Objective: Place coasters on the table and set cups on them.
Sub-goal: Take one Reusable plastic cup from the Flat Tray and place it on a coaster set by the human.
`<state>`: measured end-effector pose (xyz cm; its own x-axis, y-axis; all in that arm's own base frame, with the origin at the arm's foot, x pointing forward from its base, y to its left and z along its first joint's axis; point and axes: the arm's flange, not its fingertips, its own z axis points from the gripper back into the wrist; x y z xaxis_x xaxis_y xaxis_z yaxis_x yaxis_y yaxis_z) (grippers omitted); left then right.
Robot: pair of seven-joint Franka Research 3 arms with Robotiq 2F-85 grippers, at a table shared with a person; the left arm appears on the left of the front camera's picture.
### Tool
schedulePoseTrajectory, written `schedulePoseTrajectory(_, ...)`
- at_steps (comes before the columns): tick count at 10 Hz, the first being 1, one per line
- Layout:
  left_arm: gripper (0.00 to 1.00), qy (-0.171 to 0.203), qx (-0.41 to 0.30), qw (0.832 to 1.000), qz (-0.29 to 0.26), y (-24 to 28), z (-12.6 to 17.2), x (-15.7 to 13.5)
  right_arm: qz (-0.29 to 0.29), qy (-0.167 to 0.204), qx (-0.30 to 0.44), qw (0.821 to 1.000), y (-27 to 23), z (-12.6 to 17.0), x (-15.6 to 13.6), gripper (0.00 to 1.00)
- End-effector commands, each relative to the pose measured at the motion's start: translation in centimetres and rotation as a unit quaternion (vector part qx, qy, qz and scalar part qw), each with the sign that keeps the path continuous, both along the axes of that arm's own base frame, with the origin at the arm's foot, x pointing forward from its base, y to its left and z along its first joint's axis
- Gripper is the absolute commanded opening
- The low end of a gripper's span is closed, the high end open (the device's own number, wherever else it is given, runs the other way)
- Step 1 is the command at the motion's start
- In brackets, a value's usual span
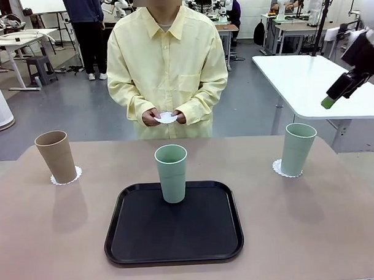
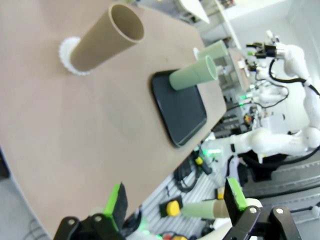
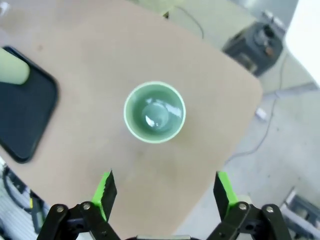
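One mint cup [image 1: 171, 172] on black tray [image 1: 135, 240]; tan cup [image 1: 55, 155], other mint cup [image 1: 297, 148] on doilies [image 1: 66, 178]; left gripper [image 2: 175, 195], right gripper [image 3: 162, 182] spread, empty.

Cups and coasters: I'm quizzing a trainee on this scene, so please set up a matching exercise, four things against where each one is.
Things
1. tan cup
2. near green cup
3. far green cup
4. spare coaster

Places
a. held by the person
b. on the tray
c. on the left coaster
d. on the right coaster

Pairs: 1-c, 2-b, 3-d, 4-a.
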<state>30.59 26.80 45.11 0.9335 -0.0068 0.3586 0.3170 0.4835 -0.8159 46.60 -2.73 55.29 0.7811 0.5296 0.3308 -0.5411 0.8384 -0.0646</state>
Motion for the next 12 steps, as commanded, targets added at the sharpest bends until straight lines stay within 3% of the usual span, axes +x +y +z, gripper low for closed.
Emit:
schedulePoseTrajectory(1, 1.00, 0.001, -0.010, 1.000, 0.008, -0.04, 0.33, -0.05, 0.017, -0.025, 0.029, 0.999, -1.10, 0.35, -0.32, 1.00)
schedulePoseTrajectory(12, 1.00, 0.001, -0.010, 1.000, 0.008, -0.04, 0.33, -0.05, 0.010, -0.015, 0.021, 1.000, -0.96, 0.73, -0.16, 1.00)
